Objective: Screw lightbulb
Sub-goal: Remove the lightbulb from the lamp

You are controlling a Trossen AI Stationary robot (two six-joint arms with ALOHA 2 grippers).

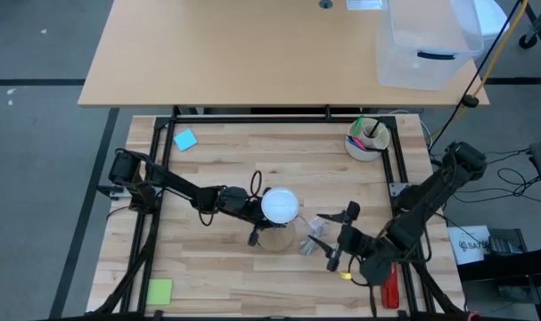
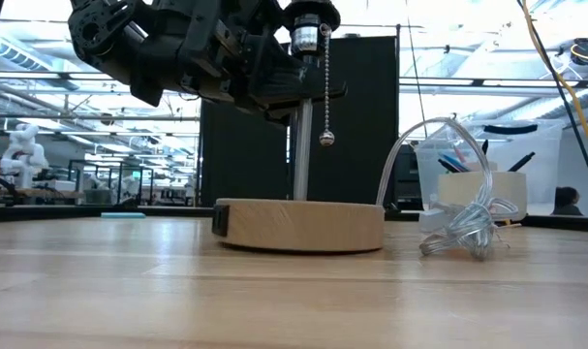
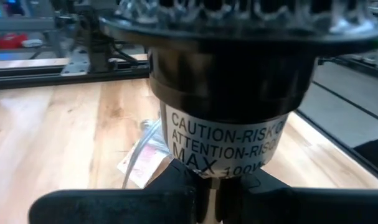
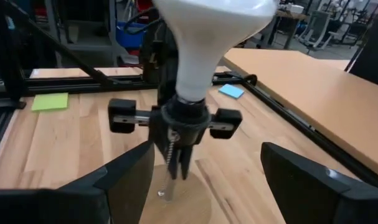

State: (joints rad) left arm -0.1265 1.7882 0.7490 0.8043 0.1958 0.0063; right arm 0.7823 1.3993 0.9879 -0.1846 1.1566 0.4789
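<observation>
The white lightbulb (image 1: 280, 205) stands upright in the lamp's black socket (image 3: 232, 81), globe up; it also shows in the right wrist view (image 4: 207, 37). The socket tops a thin metal post (image 2: 300, 145) on the round wooden base (image 2: 298, 225). A pull chain (image 2: 326, 97) hangs beside the post. My left gripper (image 1: 252, 212) reaches in from the table's left and is shut just under the socket. My right gripper (image 1: 340, 241) is open and empty to the right of the base, facing the bulb. My left gripper pinches the narrow neck just below the socket (image 3: 207, 190) between its two fingers (image 4: 123, 115). The fingers come in about level from the table's left and lie across the upright post. The lamp stands upright with its wooden base on the table.
A coiled clear cord (image 2: 468, 223) lies on the table between the base and my right gripper. A white cup of pens (image 1: 368, 138) stands at the far right. A blue note (image 1: 185, 140), a green note (image 1: 159, 291) and a red tool (image 1: 389, 287) lie near the edges.
</observation>
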